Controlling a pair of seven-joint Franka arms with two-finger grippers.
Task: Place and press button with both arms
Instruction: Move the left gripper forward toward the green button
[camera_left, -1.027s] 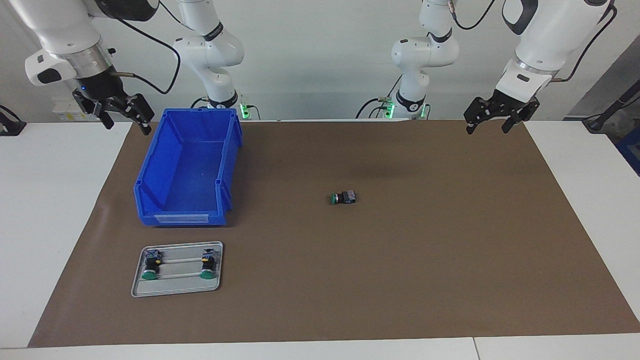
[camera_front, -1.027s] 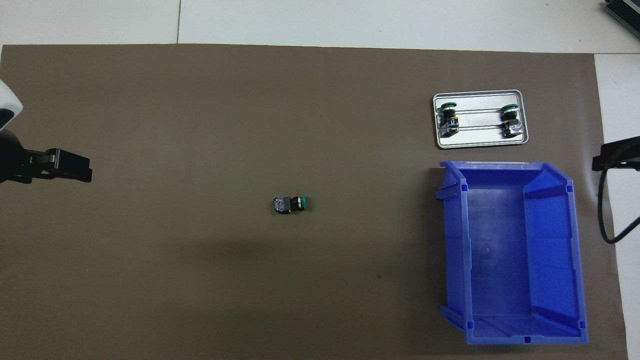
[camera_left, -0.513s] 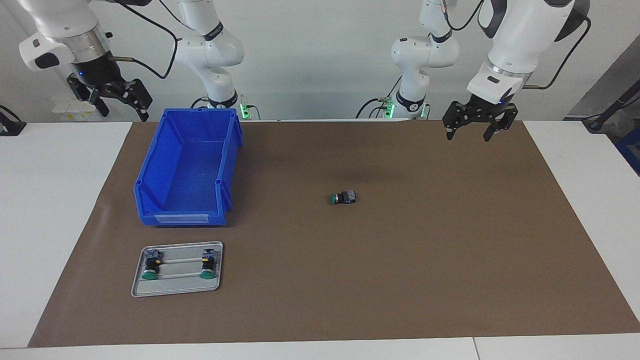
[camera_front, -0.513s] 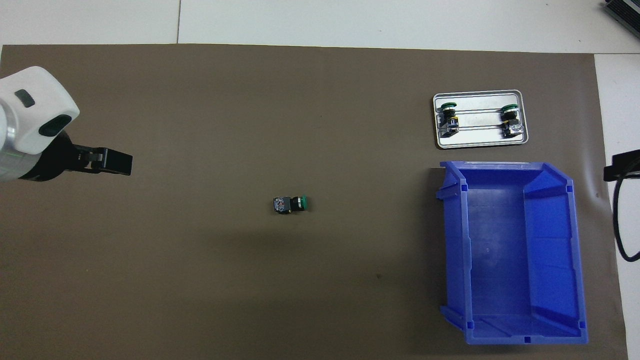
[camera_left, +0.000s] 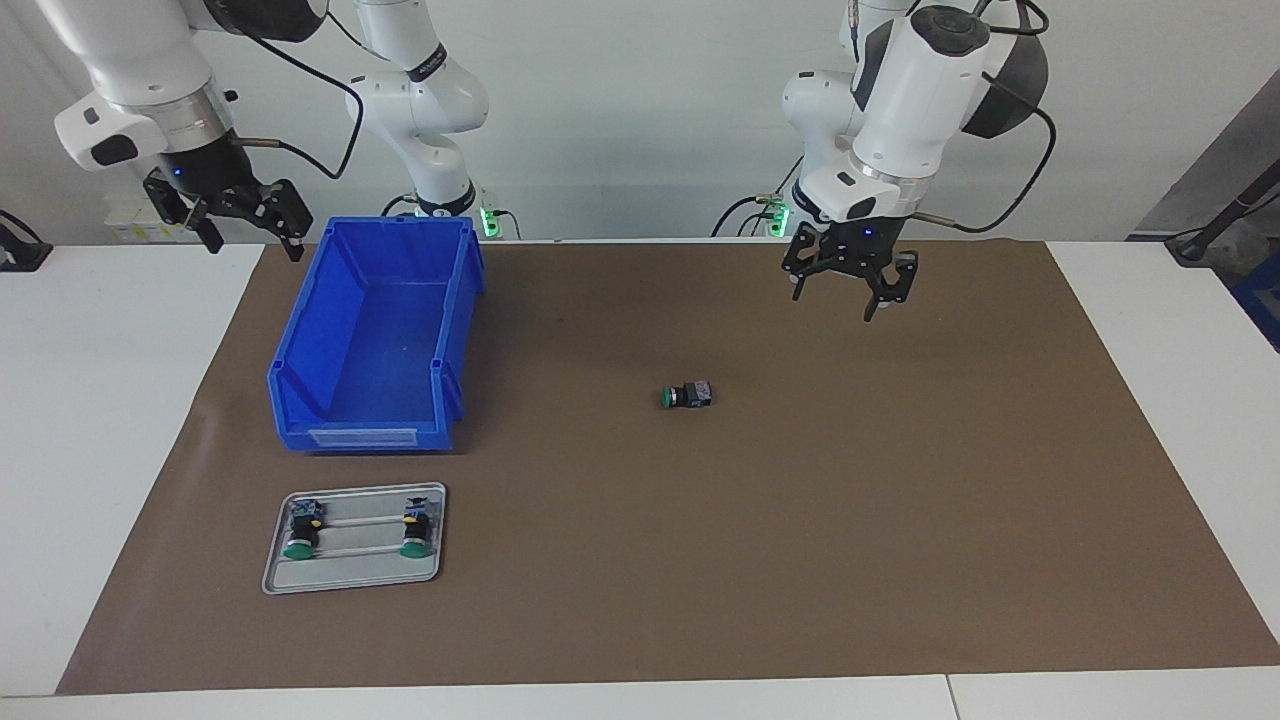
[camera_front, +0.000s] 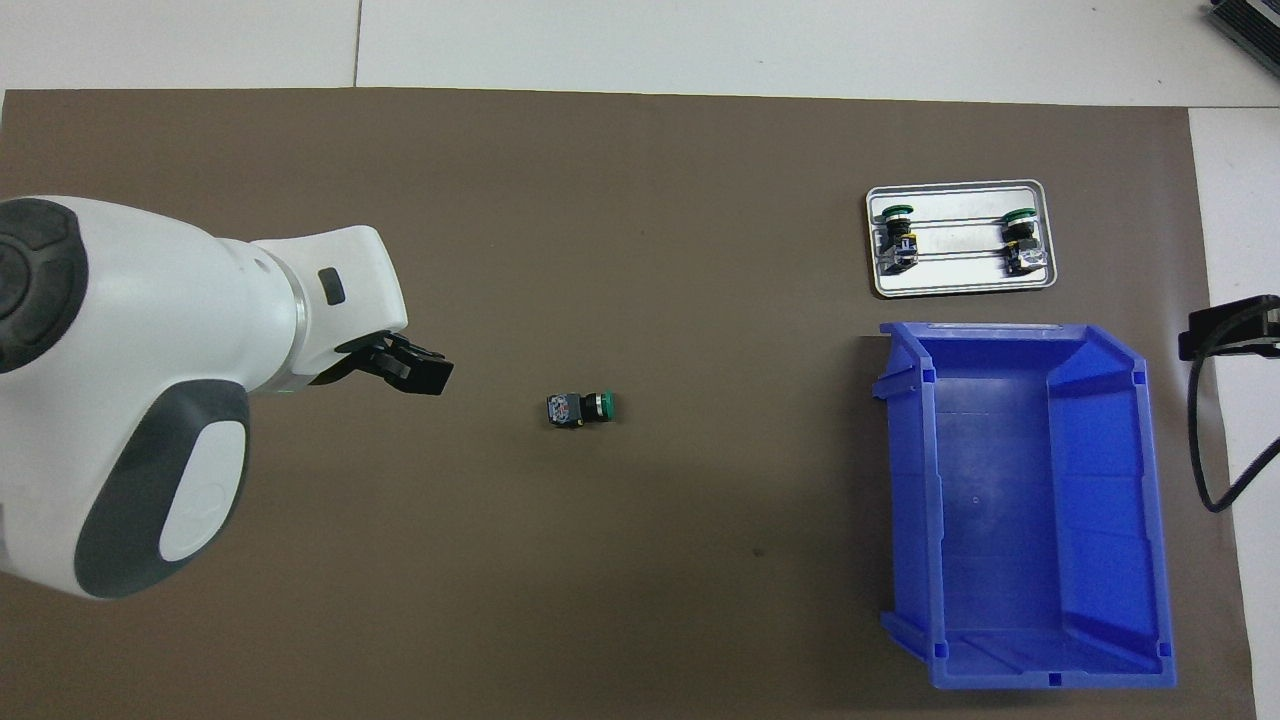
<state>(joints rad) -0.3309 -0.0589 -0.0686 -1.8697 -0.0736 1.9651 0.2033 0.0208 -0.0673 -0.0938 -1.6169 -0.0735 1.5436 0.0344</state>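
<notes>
The left gripper (camera_left: 845, 296) hangs in the air over the brown mat (camera_left: 900, 480) with its fingers spread wide and nothing in them. The button (camera_left: 686, 395) lies on its side on the mat, below that gripper and toward the right arm's end, not touching it. The right gripper (camera_left: 235, 222) waits up high beside the blue bin (camera_left: 372, 340), open and empty too.

White jointed arms (camera_left: 900, 80), black cables (camera_left: 1020, 180)
</notes>
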